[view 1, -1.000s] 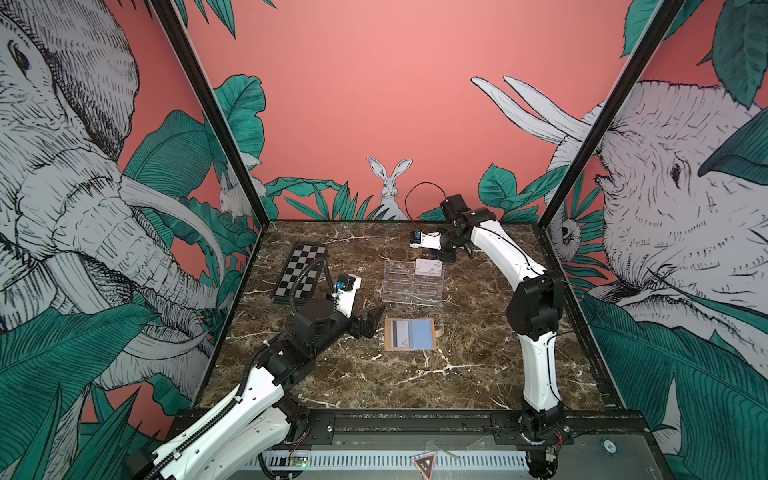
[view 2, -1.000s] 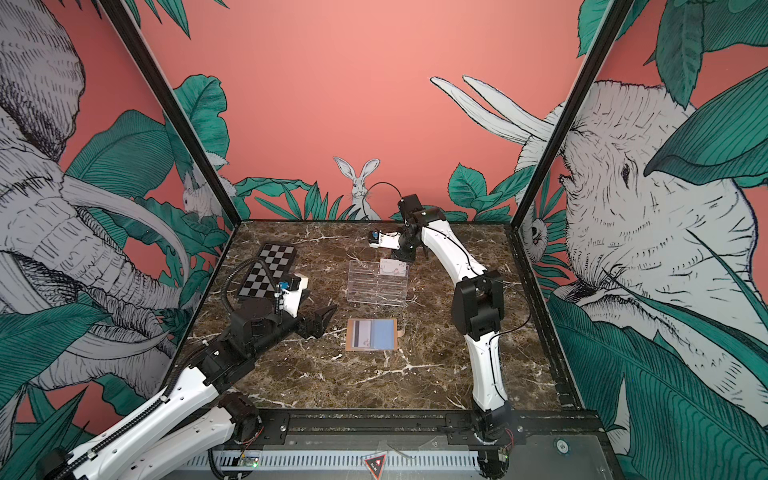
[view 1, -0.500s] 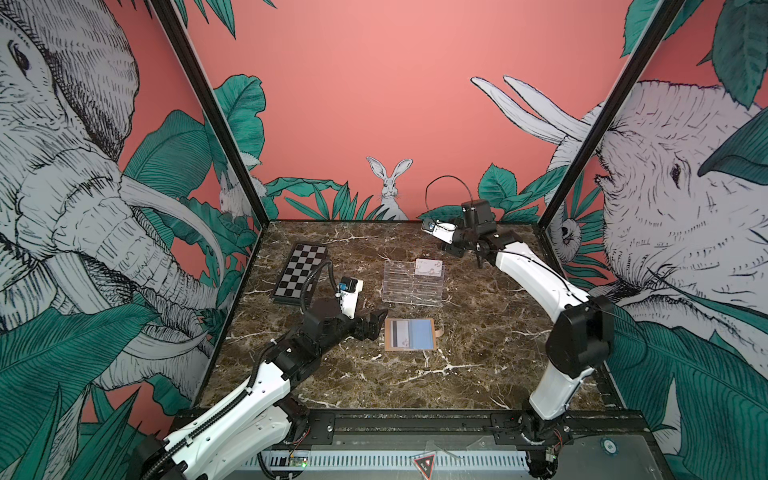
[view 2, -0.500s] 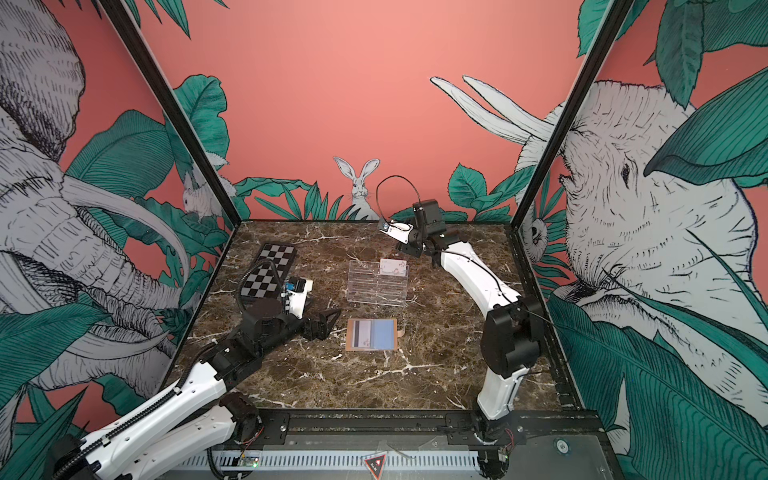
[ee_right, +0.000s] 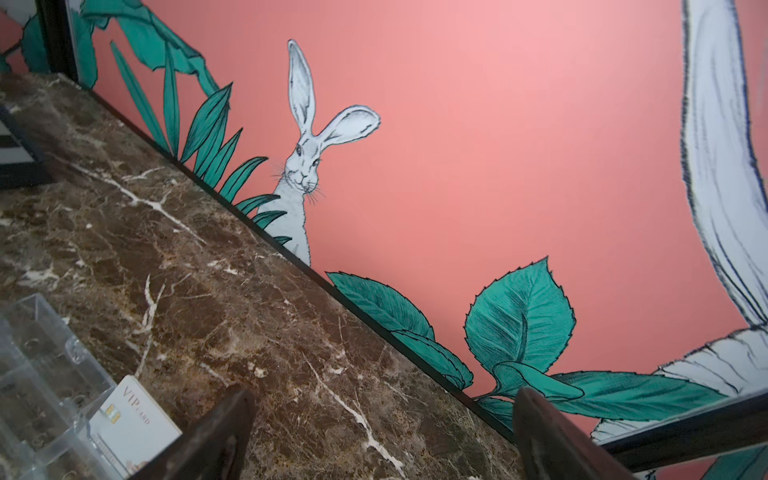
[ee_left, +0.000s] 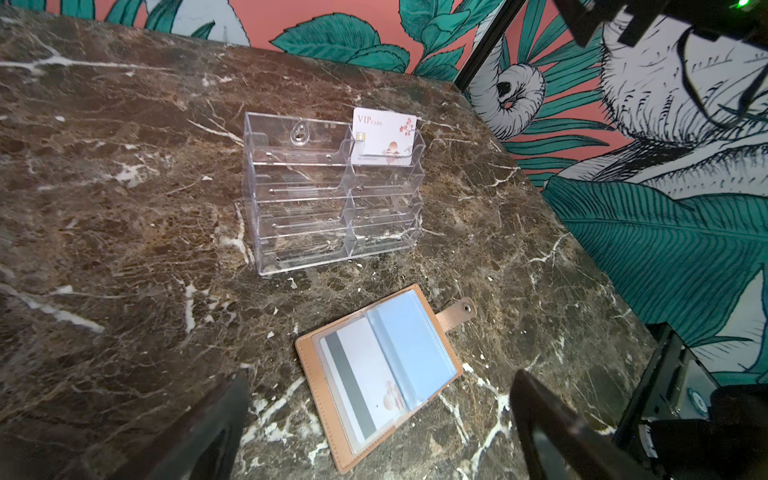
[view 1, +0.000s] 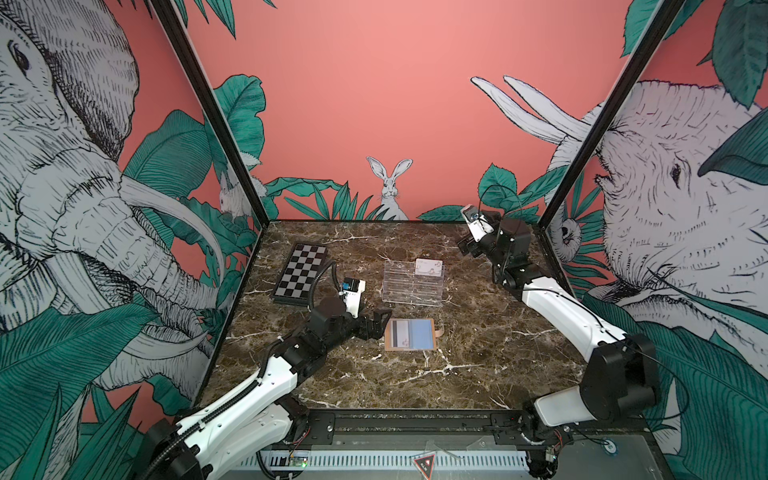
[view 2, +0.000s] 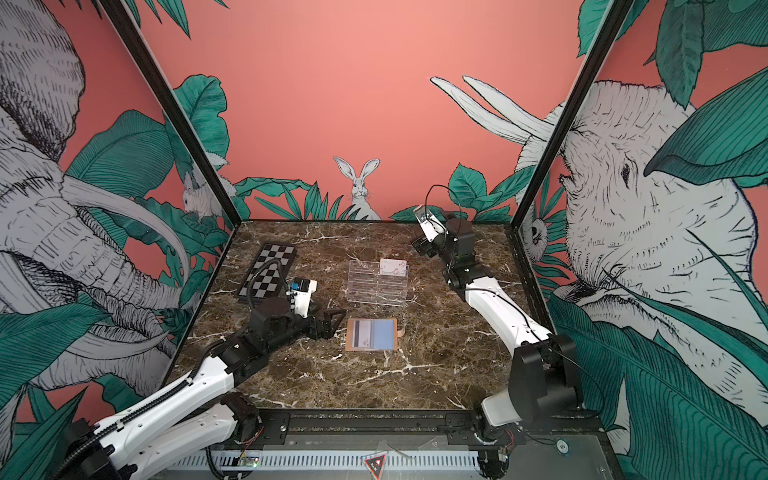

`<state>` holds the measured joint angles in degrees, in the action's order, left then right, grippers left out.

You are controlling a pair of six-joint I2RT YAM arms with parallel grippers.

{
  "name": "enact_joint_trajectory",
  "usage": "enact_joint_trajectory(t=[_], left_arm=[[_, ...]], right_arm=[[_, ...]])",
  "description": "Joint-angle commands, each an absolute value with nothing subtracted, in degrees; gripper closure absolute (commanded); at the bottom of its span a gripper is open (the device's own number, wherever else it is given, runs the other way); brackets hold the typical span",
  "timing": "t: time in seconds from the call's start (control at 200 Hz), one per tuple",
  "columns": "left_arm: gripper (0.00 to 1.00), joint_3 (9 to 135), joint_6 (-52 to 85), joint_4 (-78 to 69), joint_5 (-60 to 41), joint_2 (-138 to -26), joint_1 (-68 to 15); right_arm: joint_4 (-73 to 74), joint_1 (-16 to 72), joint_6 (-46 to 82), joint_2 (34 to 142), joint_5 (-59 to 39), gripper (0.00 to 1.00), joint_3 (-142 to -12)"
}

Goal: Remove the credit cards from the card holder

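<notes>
The tan card holder lies open on the marble, its snap tab pointing away from my left arm. Its clear sleeves hold one visible credit card, a whitish one with a grey stripe; the pale blue side shows no card. My left gripper stands open and empty just left of the holder's edge. A white VIP card stands in the clear rack. My right gripper is open and empty, raised near the back wall.
The clear acrylic tiered rack stands behind the holder. A black-and-white chequered board lies at the back left. Enclosure walls close in the back and both sides.
My right gripper has opened and drawn back from above the rack toward the back right corner, leaving the white card in the rack. The left arm has barely moved.
</notes>
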<state>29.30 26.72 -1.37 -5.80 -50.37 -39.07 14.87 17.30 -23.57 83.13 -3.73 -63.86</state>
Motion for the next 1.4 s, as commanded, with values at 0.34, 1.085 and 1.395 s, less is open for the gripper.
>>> enact_joint_trajectory(t=[0.34, 1.085, 1.395], left_arm=[[0.01, 25.49, 39.15, -12.1, -14.21, -55.66, -35.86], [0.01, 22.17, 50.2, -24.02, -22.78, -65.75, -32.45], [0.01, 21.45, 52.48, -25.74, -25.97, -68.82, -31.9]], right_arm=[[16.85, 8.44, 3.91, 74.56, -8.99, 0.02, -56.55], [20.53, -3.55, 36.68, 59.69, -27.11, 0.02, -40.77], [16.84, -3.78, 44.14, 55.54, -33.37, 0.03, -36.11]])
